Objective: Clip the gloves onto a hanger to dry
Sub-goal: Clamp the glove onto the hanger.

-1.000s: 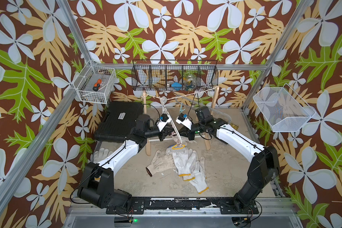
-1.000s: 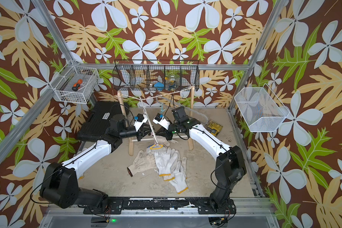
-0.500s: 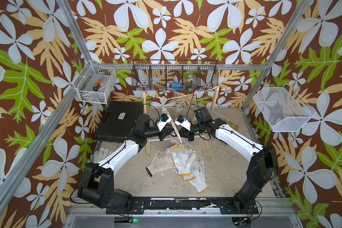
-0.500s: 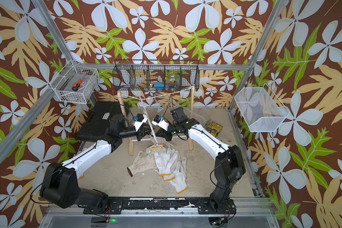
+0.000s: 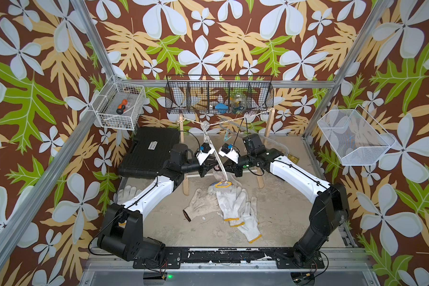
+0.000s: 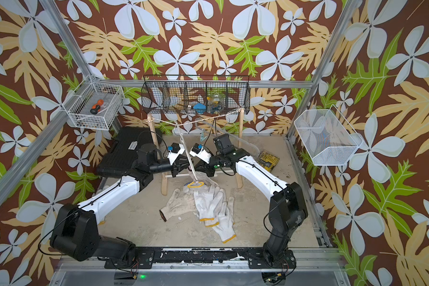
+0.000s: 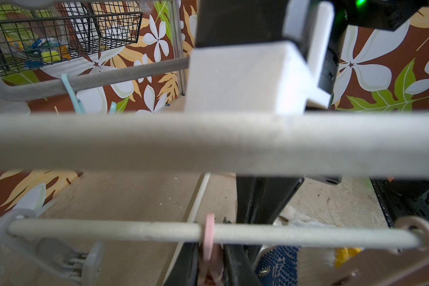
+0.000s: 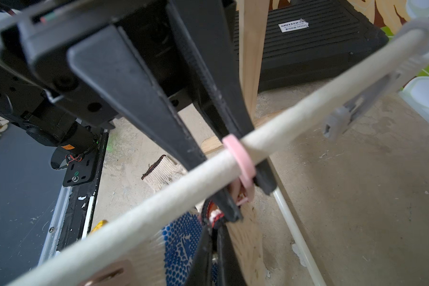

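A white hanger point(image 5: 216, 153) dangles from a rope, and both grippers meet at its lower bar point(image 7: 109, 234). My left gripper point(image 7: 209, 267) is shut on a pink clip point(image 8: 239, 158) that rides on that bar. My right gripper point(image 8: 212, 250) is shut on a glove cuff with red-dark trim point(image 8: 214, 215), just under the pink clip. A blue-dotted glove point(image 8: 181, 242) sits right beside the jaws. In both top views several more gloves point(image 5: 230, 203) point(image 6: 208, 203) lie piled on the table below. One glove point(image 5: 125, 193) lies under the left arm.
A wooden rack point(image 5: 270, 123) carries the rope. A black case point(image 5: 149, 148) lies at the back left and a yellow box point(image 6: 268, 161) at the back right. Wire baskets point(image 5: 120, 109) point(image 5: 219, 95) point(image 5: 352, 138) hang on the walls. Grey point(image 7: 67, 260) and brown point(image 7: 382, 262) clips hang on the hanger, a teal one on a grey bar behind it.
The right wrist has edged slightly toward the hanger. Both grippers keep their grips and the glove pile has not moved.
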You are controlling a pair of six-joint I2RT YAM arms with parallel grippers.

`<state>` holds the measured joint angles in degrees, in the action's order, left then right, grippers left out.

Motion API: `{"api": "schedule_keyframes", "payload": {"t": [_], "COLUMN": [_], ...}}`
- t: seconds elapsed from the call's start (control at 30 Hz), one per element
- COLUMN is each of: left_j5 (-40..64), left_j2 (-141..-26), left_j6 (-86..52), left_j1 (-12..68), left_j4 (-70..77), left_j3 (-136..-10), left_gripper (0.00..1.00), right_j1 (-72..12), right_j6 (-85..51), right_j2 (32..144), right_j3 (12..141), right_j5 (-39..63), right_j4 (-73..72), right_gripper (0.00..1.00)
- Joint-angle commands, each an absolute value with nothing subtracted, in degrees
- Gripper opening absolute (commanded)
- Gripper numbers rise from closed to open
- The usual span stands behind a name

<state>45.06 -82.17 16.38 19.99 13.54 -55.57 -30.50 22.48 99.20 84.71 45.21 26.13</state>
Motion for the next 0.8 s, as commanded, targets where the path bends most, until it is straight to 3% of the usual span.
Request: {"api": "schedule_keyframes", "payload": {"t": [0.0, 0.23, 0.47, 0.6, 0.77], "left_j5": [46.2, 45.4, 44.3, 43.5, 42.7], "left_j2": [-81.8, -81.4, -81.3, -80.8, -79.4], "left_j6": [15.8, 15.6, 15.5, 15.4, 15.5], "left_j1": [19.9, 19.7, 19.5, 19.3, 19.3], "left_j4": [12.4, 12.0, 11.6, 11.1, 9.7], "left_j3": [-55.4, -55.0, -55.2, -55.0, -54.7], "left_gripper": [0.20, 0.48, 0.57, 0.65, 0.73], "right_j1": [-30.5, -30.4, -30.4, -30.4, -30.4], "right_j6": [21.6, 21.5, 21.5, 21.5, 21.5], "right_j2": [98.8, 98.7, 98.4, 98.4, 98.2], "right_j3": [84.7, 84.9, 84.4, 84.2, 84.0], "right_j5": [45.4, 44.0, 43.8, 42.9, 41.4], "right_j4": [23.5, 23.8, 23.6, 23.7, 23.1], "right_gripper": [0.00, 0.00, 0.01, 0.08, 0.27]}}
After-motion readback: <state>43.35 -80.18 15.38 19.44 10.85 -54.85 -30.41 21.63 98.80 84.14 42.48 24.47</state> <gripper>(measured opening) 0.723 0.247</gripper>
